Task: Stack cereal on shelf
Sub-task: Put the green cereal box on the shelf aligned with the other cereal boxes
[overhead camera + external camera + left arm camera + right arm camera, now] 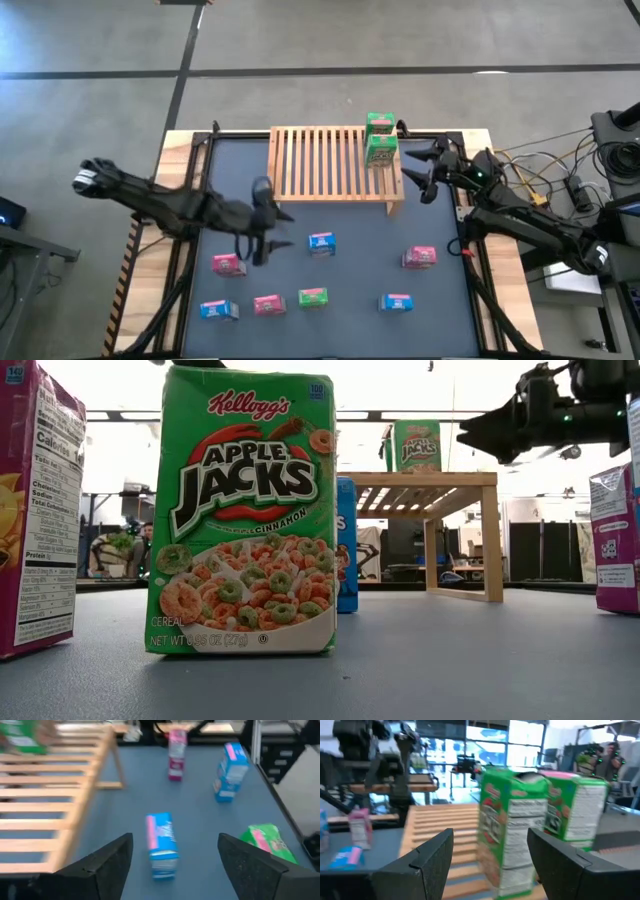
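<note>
Two green cereal boxes point(381, 140) stood side by side at the right end of the slatted wooden shelf point(320, 165). The other seven were on the dark table point(440, 310): three blue, three pink, one green.

The right gripper point(418, 172) sat just beside the shelf's right end, facing the two green boxes, jaws apart and empty; I judged it done with a placement.

The left gripper point(268, 232) moved over the table in front of the shelf, jaws apart, nothing held. The nearest blue box point(161, 846) lay ahead, framed between its fingers point(105, 862) in the left wrist view.

Step in hand, in my judgement: left arm moving to pick the green box on the table. Next move calls for swinging toward the front of the table, descending on it, centring the jaws across its narrow faces, closing, then carrying it to free slats.
</note>
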